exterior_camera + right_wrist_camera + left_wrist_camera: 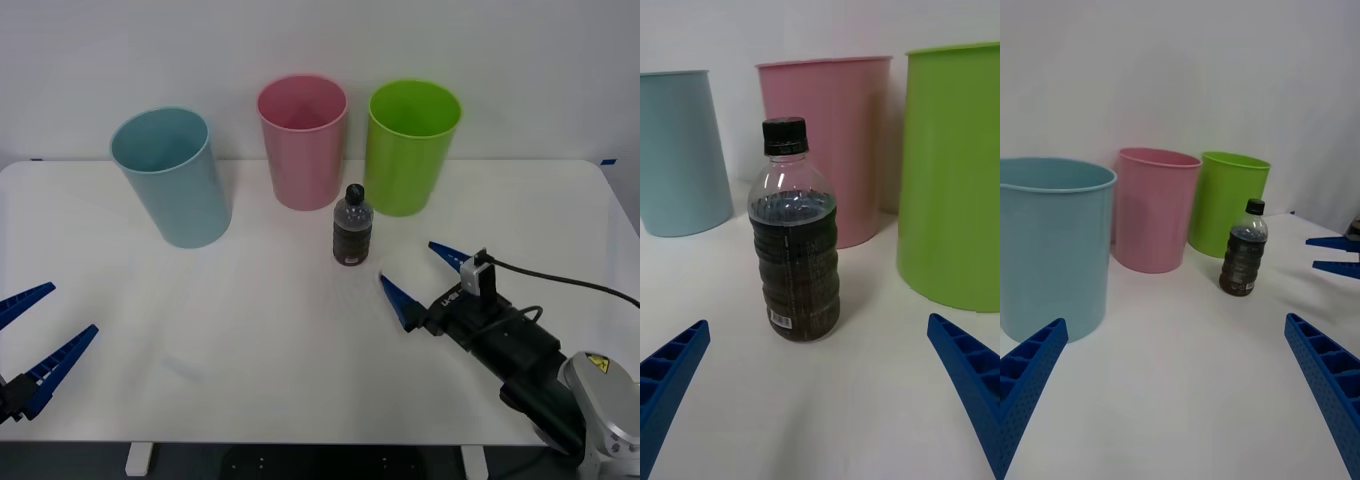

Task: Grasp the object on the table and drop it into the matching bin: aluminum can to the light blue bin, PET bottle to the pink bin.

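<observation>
Item: small clear plastic PET bottle [352,236] of dark liquid, black screw cap, dark label. Upright on the wide white desk [250,340], just in front of the gap between the tall round pink plastic bin [302,140] and the lime green plastic bin [410,145]; free of both. Tall pale blue-teal plastic bin [172,175]: well left of the bottle. Right claw [418,274]: blue ribbed fingers spread wide, near the bottle's right front, aimed at it, holding nothing. Left claw [35,335]: wide, empty, far left and nearer than the bottle, at the desk's edge.
</observation>
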Robot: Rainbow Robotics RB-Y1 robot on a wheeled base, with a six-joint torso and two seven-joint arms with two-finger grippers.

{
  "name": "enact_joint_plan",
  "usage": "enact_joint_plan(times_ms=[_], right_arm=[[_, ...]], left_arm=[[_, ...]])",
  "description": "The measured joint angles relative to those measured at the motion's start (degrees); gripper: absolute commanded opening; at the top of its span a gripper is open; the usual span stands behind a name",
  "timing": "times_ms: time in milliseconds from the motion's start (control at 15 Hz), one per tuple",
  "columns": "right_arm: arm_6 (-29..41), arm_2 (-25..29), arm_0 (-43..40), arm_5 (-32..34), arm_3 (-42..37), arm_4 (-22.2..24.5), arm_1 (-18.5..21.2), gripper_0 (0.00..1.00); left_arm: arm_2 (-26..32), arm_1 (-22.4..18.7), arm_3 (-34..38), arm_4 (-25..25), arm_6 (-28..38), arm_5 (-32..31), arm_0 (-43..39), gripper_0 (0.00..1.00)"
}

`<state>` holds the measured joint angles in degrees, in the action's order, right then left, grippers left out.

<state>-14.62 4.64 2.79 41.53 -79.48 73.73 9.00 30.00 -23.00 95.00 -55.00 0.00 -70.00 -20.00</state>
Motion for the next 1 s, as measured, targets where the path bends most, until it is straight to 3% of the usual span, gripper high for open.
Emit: enact_joint_plan(times_ms=[1000], right_arm=[[-2.03, 0.13, 13.4, -6.46, 14.97, 4.93, -6.05, 1.0]], left_arm=[[0.0, 0.0, 0.0, 0.0, 0.0, 0.0, 0.0, 1.0]])
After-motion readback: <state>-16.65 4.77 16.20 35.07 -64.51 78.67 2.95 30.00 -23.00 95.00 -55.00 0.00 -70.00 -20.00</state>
